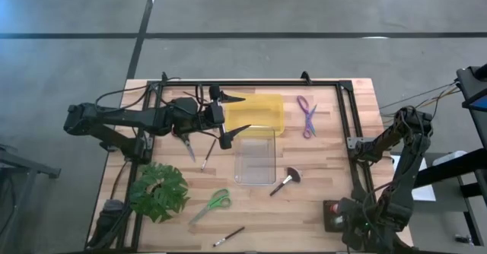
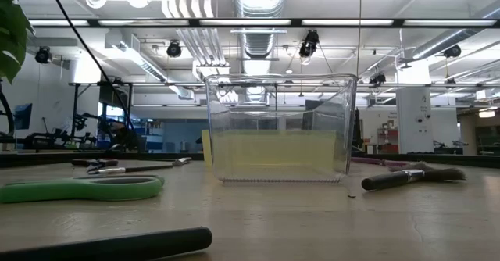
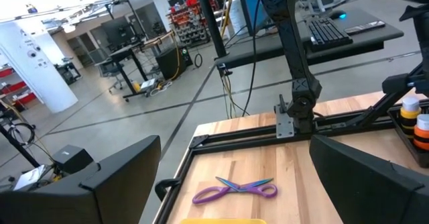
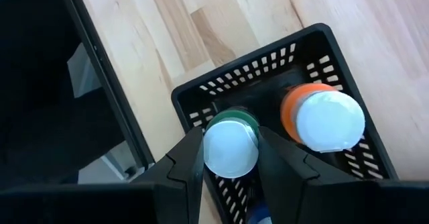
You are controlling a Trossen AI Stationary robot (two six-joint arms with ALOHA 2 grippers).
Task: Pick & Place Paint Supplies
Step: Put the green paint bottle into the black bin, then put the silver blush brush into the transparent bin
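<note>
The white-capped bottle (image 4: 230,147) between the right gripper (image 4: 230,158) fingers hid its body; the black basket (image 4: 315,43) ran off frame.

Two dark jointed arms, black cables trailing along them, left hand (image 1: 217,117) with broad, flat black fingers

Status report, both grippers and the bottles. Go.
Right gripper shut on green bottle in black basket. Left gripper open, empty, above yellow bin. Nothing blocking.
</note>
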